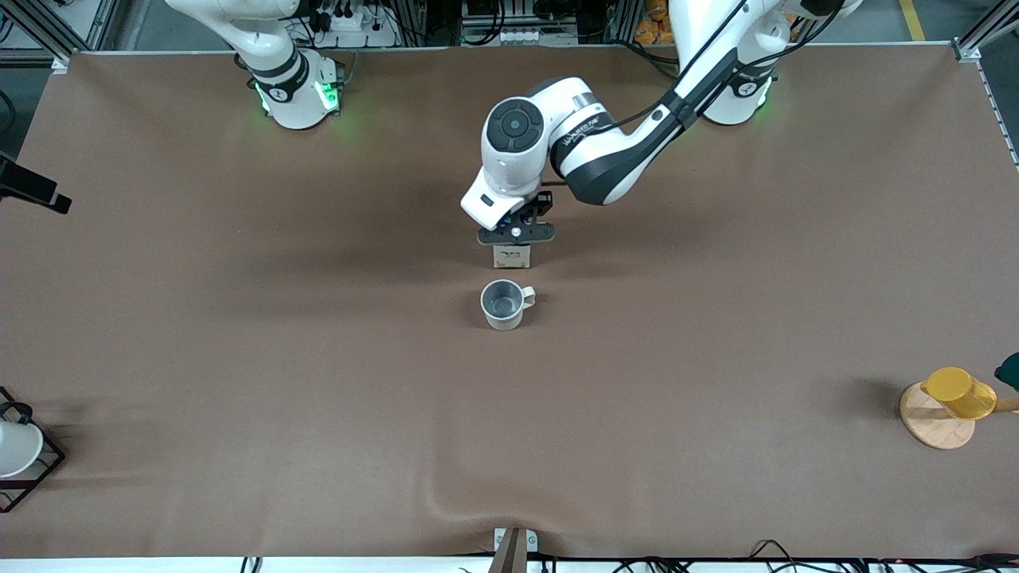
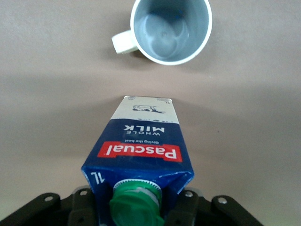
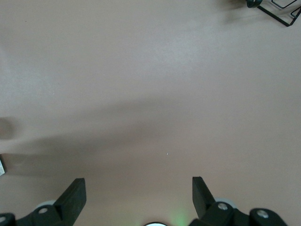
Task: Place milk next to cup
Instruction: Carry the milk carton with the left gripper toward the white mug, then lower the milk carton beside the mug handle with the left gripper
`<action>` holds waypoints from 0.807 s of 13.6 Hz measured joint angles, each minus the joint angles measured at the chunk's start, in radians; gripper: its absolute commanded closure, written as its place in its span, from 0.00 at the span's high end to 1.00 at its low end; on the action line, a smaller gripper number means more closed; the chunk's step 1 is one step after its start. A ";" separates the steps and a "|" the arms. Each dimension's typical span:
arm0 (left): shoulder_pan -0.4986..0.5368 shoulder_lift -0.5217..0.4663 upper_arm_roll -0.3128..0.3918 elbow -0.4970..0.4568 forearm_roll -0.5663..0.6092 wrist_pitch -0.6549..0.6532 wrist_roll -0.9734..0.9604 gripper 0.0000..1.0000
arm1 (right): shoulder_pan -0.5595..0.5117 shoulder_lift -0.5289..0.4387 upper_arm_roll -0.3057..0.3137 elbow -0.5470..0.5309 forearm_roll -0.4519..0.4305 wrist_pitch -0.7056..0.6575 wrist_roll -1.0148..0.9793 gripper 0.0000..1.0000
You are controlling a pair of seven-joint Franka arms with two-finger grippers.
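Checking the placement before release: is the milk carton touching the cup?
Apart. The left wrist view shows bare table between the milk, held in the left gripper, and the cup.

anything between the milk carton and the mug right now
Nothing: only bare brown tablecloth separates the milk, held in the left pincer, from the cup. The left wrist view shows the gap best.
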 measured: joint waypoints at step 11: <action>-0.032 0.033 0.041 0.051 0.001 0.006 0.000 0.55 | 0.001 0.000 -0.015 -0.001 0.028 0.002 0.000 1.00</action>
